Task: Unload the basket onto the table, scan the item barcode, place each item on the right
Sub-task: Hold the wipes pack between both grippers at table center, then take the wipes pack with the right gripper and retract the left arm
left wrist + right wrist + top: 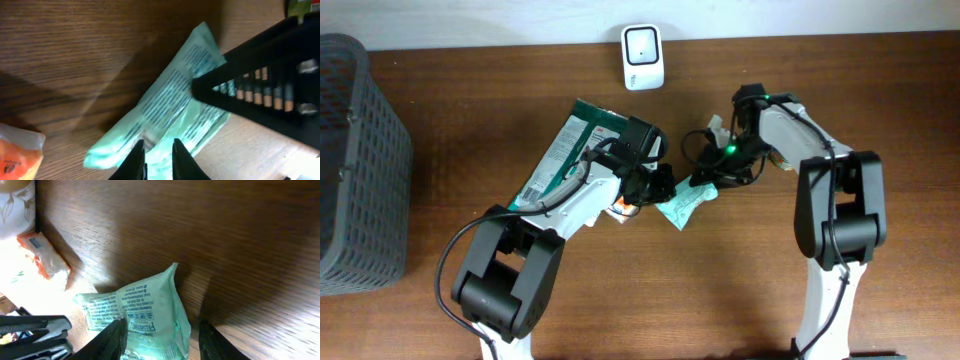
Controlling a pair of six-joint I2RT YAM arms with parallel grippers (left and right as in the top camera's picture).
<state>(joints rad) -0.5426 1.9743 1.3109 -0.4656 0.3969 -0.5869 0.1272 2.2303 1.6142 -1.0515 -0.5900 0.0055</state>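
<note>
My left hand (158, 162) has its two fingers drawn close together and still closing on the near end of the pale green packet (170, 105), a thin strip of its film filling the narrow gap between them; the packet runs away from that hand on a slant, rows of small dark print on its upper face, too blurred from this side for me to read; my right hand (162, 340) meets it at the other end with its fingers apart, one on either side of the packet's width, the left one at its edge and the right one just clear of it, so that hand straddles the packet rather than gripping it; from above the packet sits between my two hands near the middle of the bench (740, 290), and I cannot tell whether it rests on the wood or hangs just over it; an orange pouch (17, 155) lies just beside my left hand on the near side; a large green bag (570, 150) lies flat to the left, partly under my left arm; the white scanner (643, 57) stands at the far edge of the bench, well apart from the packet; a grey slatted basket (350, 150) stands at the far left.
</note>
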